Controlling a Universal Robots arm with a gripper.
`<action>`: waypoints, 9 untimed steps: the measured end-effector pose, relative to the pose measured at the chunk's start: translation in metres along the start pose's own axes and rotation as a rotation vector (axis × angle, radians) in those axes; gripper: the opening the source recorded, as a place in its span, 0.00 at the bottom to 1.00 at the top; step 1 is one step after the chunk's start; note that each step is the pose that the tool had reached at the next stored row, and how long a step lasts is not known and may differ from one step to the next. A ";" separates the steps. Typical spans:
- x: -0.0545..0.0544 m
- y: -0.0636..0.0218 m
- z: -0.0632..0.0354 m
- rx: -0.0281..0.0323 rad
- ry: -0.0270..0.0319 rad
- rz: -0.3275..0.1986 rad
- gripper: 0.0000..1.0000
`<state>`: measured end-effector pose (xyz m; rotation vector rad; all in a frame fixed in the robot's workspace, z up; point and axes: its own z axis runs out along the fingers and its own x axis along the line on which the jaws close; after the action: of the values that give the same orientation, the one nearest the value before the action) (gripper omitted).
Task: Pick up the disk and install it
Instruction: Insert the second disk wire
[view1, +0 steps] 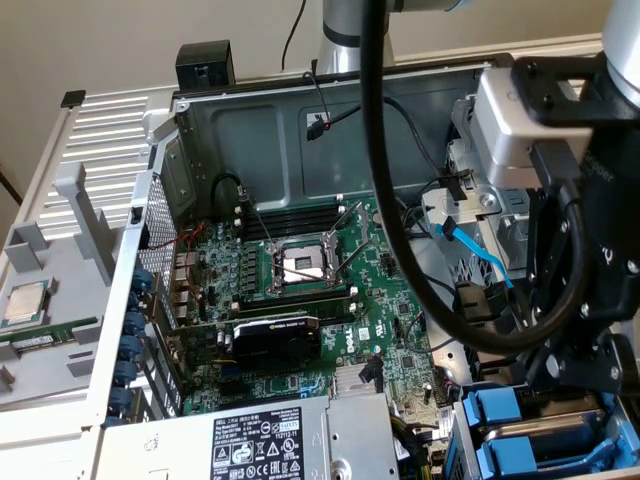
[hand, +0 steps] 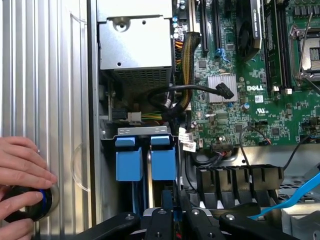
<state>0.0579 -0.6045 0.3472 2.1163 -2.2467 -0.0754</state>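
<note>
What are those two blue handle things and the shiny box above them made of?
The two blue carrier handles look like plastic: solid even colour, smooth moulded shape, soft sheen. The grey box, probably the power supply, looks like bare sheet metal: dull silver, folded edges, screws and a punched vent grid. The green motherboard looks like coated circuit board.

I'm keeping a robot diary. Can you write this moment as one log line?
hand: shut, over drive bay | blue carriers: two, side by side in bay | person's hand: on black-and-blue knob
</note>
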 end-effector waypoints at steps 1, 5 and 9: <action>0.000 0.0000 0.0002 0.0000 0.0000 0.000 0.16; 0.000 -0.0001 0.0008 0.0000 0.0001 0.000 0.16; 0.000 -0.0004 0.0011 0.0000 0.0000 0.000 0.16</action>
<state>0.0582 -0.6046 0.3461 2.1164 -2.2465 -0.0754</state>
